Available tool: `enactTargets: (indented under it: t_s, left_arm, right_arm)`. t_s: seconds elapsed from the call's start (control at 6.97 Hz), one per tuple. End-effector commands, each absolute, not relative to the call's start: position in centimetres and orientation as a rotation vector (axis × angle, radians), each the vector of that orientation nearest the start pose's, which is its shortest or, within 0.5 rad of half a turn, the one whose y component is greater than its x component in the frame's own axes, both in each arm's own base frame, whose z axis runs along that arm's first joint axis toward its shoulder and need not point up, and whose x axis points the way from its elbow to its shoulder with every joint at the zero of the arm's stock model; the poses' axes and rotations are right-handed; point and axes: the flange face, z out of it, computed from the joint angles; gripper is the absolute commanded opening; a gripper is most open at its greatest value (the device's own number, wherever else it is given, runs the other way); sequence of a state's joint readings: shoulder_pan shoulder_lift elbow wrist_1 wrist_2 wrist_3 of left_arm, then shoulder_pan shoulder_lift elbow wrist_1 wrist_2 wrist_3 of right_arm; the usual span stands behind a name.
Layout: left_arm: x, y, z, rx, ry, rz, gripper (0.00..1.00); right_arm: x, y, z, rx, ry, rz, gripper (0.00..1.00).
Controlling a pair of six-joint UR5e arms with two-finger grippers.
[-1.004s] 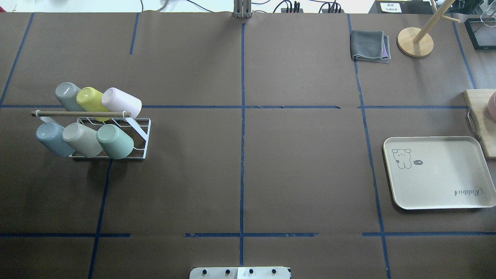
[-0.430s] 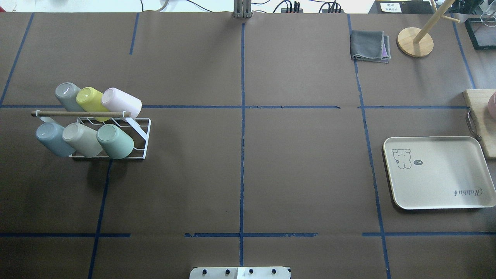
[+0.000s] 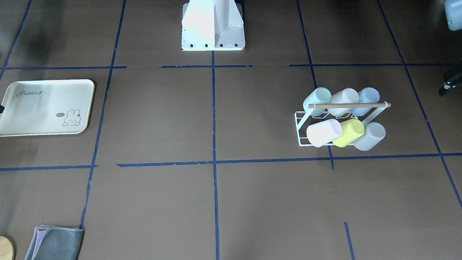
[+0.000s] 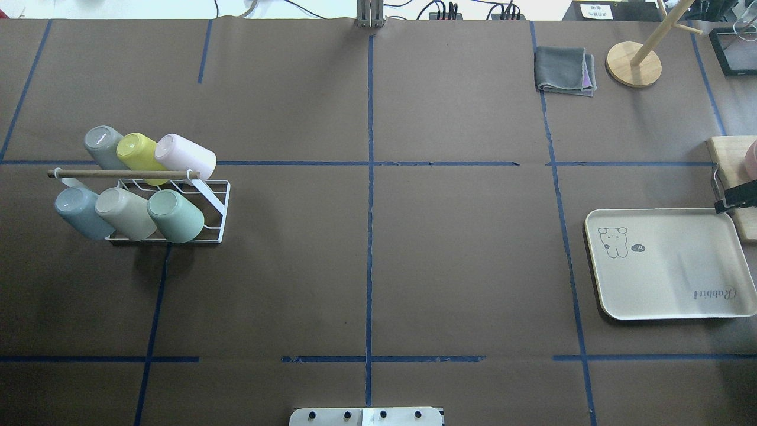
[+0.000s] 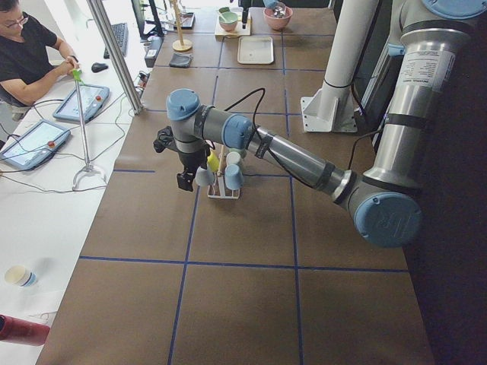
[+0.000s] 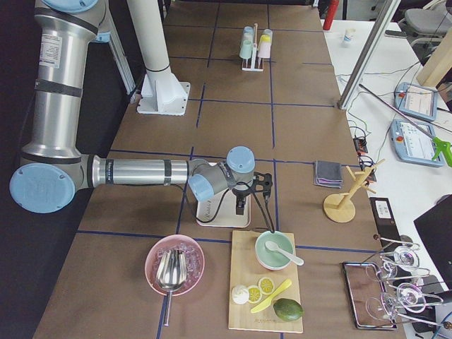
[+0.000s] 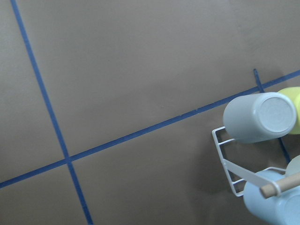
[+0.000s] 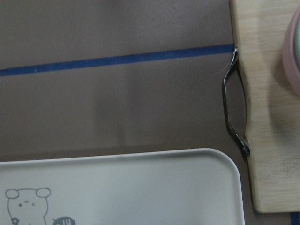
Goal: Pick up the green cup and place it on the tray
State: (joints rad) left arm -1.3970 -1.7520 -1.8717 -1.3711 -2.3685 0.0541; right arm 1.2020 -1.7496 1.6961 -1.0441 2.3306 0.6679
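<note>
The green cup (image 4: 175, 216) lies tilted in the white wire rack (image 4: 214, 208), at the right end of its near row; it also shows in the front view (image 3: 317, 101). The cream tray (image 4: 668, 278) with the rabbit drawing lies empty at the right, and also shows in the front view (image 3: 43, 108) and the right wrist view (image 8: 117, 187). My right gripper (image 4: 733, 198) shows only as a black tip over the tray's far right corner. My left gripper (image 3: 447, 86) shows partly at the front view's edge, apart from the rack. I cannot tell whether either is open or shut.
The rack also holds grey (image 4: 103, 145), yellow (image 4: 137, 151), pink (image 4: 186, 155), pale blue (image 4: 80, 212) and beige (image 4: 125, 213) cups. A wooden board (image 4: 733, 177) with a metal handle lies beside the tray. A grey cloth (image 4: 565, 71) and a wooden stand (image 4: 634, 64) are at the far right.
The black tip of my right gripper has come into the overhead view at the right edge, over the tray's far corner. The cups, rack and tray have not moved.
</note>
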Motion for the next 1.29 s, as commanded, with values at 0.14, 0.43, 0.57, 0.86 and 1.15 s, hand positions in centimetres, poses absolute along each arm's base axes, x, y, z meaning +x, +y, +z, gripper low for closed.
enactTargets:
  t_s: [0.14, 0.43, 0.57, 0.86, 1.15]
  left_arm:
    - [3.9, -54.1, 42.3, 0.24, 0.815, 0.343, 1.0]
    - [3.9, -54.1, 42.3, 0.24, 0.815, 0.343, 1.0]
    - [3.9, -54.1, 42.3, 0.24, 0.815, 0.343, 1.0]
    - [3.9, -54.1, 42.3, 0.24, 0.815, 0.343, 1.0]
    - [4.0, -54.2, 42.1, 0.244, 0.814, 0.347, 1.0]
  right_arm:
    - [-11.6, -39.7, 65.0, 0.016, -0.827, 0.093, 1.0]
    - [-11.9, -39.0, 68.1, -0.036, -0.796, 0.095, 1.0]
    - [-11.8, -38.8, 69.1, -0.054, -0.788, 0.103, 1.0]
    - [-11.9, -38.3, 70.9, -0.09, -0.773, 0.108, 0.99]
    - [-12.0, -38.2, 70.9, -0.097, -0.78, 0.106, 0.83]
